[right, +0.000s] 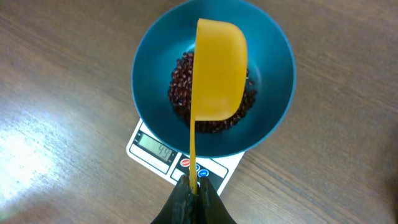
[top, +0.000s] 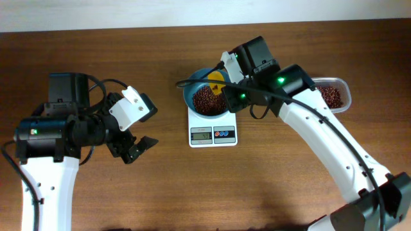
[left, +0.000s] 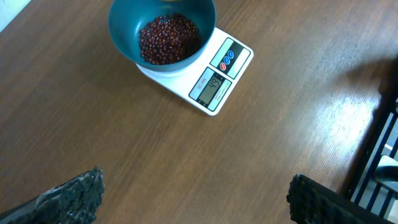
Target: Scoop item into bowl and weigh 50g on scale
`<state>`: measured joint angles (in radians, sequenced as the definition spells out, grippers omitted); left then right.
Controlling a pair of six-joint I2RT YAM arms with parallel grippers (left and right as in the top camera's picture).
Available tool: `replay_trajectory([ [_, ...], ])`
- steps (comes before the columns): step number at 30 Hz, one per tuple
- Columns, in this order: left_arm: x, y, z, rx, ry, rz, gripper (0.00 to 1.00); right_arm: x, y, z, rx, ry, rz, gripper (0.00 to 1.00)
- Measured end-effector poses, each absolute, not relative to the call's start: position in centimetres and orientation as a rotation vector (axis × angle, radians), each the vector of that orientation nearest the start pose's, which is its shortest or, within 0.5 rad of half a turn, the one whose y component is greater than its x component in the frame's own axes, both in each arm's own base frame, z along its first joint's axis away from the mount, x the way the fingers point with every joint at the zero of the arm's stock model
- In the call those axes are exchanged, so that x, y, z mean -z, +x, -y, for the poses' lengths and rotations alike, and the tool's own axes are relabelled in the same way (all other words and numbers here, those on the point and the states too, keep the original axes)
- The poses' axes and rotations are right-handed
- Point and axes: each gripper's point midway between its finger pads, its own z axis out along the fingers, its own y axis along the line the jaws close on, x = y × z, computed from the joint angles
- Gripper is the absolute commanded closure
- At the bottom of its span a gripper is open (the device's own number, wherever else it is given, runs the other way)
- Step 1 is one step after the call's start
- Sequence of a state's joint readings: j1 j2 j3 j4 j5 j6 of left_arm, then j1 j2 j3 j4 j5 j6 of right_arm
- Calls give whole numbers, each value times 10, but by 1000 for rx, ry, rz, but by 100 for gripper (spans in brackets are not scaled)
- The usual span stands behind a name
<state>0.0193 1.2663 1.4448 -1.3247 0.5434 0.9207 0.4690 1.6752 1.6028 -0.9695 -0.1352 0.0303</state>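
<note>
The teal-blue bowl (top: pixel 194 96) stands on the white scale (top: pixel 212 134) and holds a heap of red-brown beans (top: pixel 208 100). The scale's display reads 49 in the left wrist view (left: pixel 214 83). My right gripper (right: pixel 196 185) is shut on the thin handle of a yellow scoop (right: pixel 216 68), turned face down over the beans (right: pixel 181 79) in the bowl (right: pixel 277 74). In the overhead view the right gripper (top: pixel 235 76) sits at the bowl's right rim. My left gripper (top: pixel 136 149) is open and empty, left of the scale, over bare table.
A clear plastic tub (top: pixel 343 93) with more beans (top: pixel 330 96) stands at the right, behind my right arm. The table's far edge runs along the top. A dark rack or stand (left: pixel 379 155) shows at the right of the left wrist view.
</note>
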Motion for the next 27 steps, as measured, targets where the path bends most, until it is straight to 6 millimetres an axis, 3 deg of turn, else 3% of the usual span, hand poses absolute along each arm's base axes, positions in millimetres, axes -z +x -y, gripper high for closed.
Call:
replay_trajectory([
  [27, -266, 264, 84, 377, 1224, -2185, 1, -200, 371, -198, -224, -641, -2574, 96],
])
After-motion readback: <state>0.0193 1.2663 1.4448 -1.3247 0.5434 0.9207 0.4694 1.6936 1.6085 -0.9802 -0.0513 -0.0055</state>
